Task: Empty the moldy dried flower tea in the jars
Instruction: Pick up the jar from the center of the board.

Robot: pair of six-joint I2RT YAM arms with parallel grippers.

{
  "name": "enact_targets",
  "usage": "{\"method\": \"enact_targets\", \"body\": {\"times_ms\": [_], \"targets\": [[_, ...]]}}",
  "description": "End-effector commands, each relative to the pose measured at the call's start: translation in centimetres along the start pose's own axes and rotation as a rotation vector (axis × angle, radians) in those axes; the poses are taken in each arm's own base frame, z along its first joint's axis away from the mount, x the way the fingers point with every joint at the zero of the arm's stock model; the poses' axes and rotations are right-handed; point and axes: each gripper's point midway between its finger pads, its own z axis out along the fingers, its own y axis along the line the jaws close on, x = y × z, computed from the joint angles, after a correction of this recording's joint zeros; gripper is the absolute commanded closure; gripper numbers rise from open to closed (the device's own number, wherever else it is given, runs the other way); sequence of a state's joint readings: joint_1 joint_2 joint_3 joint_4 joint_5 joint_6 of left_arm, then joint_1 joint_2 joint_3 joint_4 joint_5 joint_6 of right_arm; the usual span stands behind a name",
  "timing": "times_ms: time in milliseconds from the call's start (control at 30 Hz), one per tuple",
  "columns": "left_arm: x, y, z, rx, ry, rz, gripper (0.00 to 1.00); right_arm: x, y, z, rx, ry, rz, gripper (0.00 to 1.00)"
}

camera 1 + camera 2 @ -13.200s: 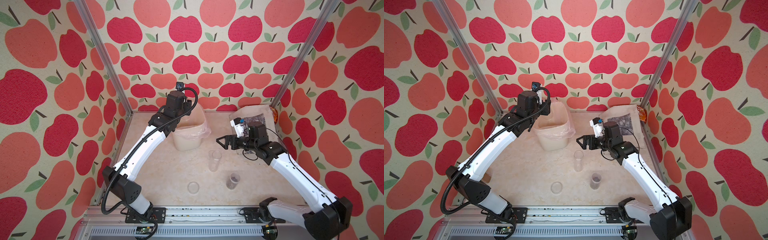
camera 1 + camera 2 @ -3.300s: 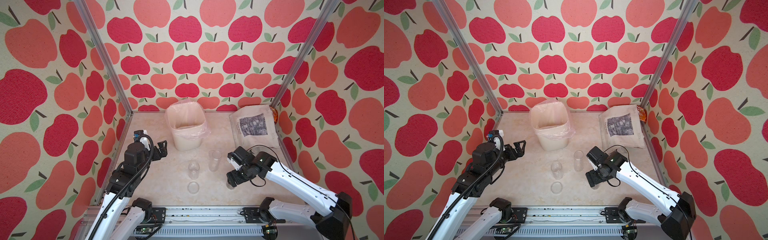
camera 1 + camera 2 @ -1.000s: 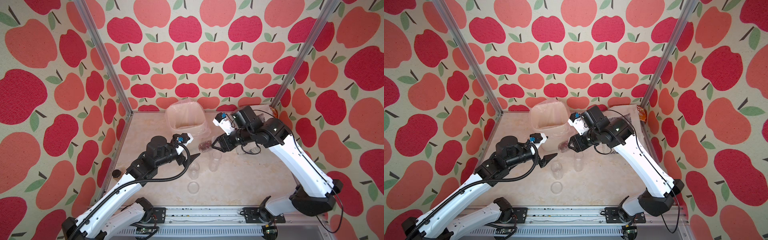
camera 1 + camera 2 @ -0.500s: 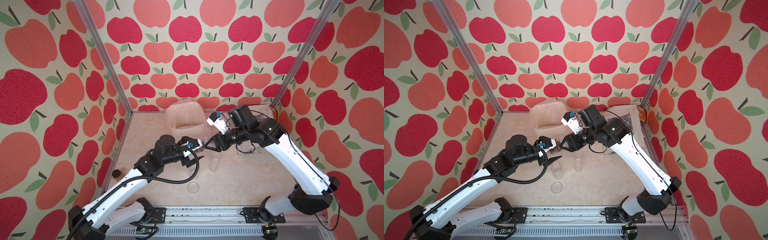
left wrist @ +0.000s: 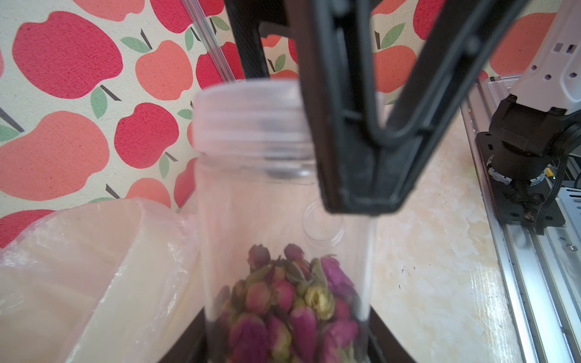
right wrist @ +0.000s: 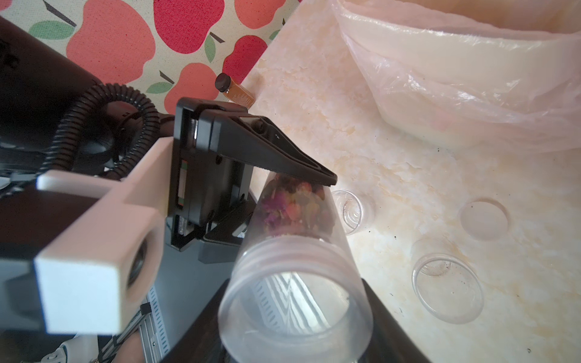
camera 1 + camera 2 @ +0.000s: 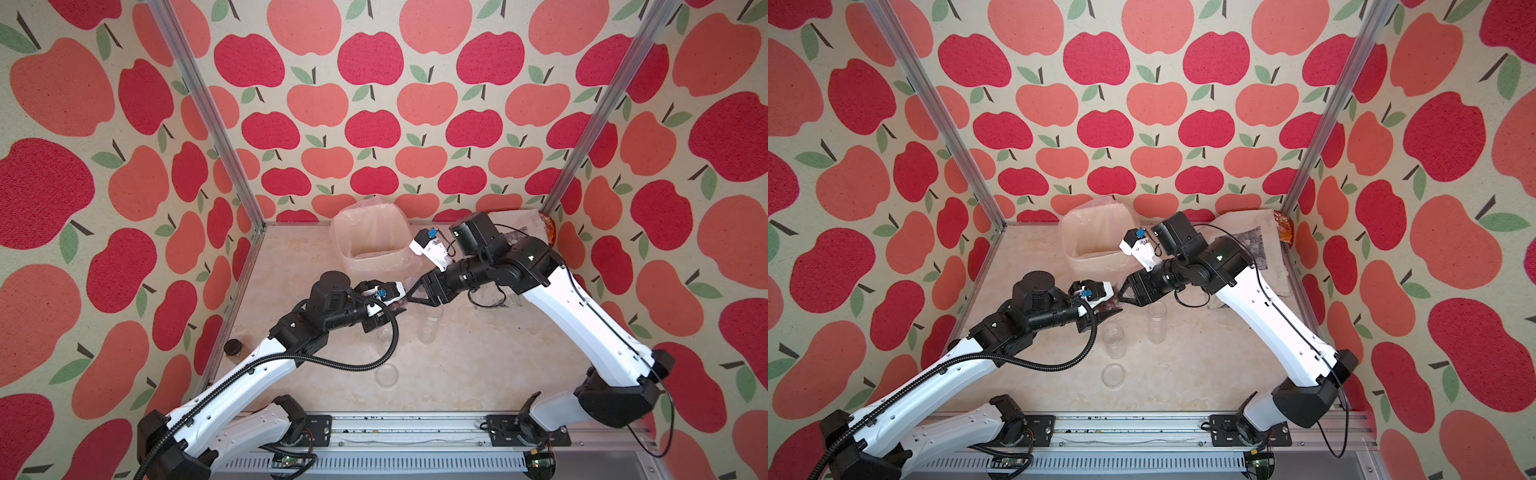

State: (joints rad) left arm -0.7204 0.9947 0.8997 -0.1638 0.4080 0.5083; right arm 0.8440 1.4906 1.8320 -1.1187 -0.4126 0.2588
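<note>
Just in front of the bin (image 7: 374, 259), above the table (image 7: 465, 374), the left claw (image 7: 1113, 310) had clamped onto the closed end of the jar (image 6: 301, 261). Its black tapered fingers (image 6: 276, 157) pressed the clear wall where the tea (image 6: 295, 207) sat. The right claw (image 7: 1121, 297) gripped the same jar near its threaded neck, jaws partly apart around it. So the jar hung roughly on its side between the two arms, its mouth still capped and facing the right wrist. The tea was a matte, crumpled heap of dried rosebuds, pink, purple and a few yellowish. The bin was cream plastic under a thin, crinkled clear liner, and the table was glossy marbled cream. Two empty jars (image 6: 446, 289) stood open on the table below, with a round clear lid (image 6: 484, 217) lying flat beside them. A second earlier the left claw had been spread wide near the empty jars, and only the right claw carried the jar.
</note>
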Motion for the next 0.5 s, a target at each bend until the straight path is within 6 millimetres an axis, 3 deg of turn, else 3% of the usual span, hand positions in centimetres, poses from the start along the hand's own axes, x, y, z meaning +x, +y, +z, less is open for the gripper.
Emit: {"method": "enact_targets", "body": {"times_ms": [0,67,200,300,467], "targets": [[-0.4,-0.2,-0.2,-0.007,-0.026,0.033,0.59,-0.5,0.6,0.1,-0.031,-0.020,-0.005,0.62],[-0.1,0.0,-0.1,-0.025,-0.015,0.044,0.63,-0.7,0.7,-0.2,-0.028,-0.035,-0.010,0.44],[0.3,0.4,0.0,-0.063,0.006,0.075,0.68,-1.3,0.8,-1.6,-0.012,-0.093,-0.013,0.20],[0.4,0.7,0.0,-0.087,0.013,0.100,0.70,-1.4,0.3,-2.6,0.003,-0.135,0.012,0.14],[0.2,1.2,-0.1,-0.125,0.008,0.130,0.72,-1.4,-0.9,-3.2,0.027,-0.166,0.079,0.12]]}}
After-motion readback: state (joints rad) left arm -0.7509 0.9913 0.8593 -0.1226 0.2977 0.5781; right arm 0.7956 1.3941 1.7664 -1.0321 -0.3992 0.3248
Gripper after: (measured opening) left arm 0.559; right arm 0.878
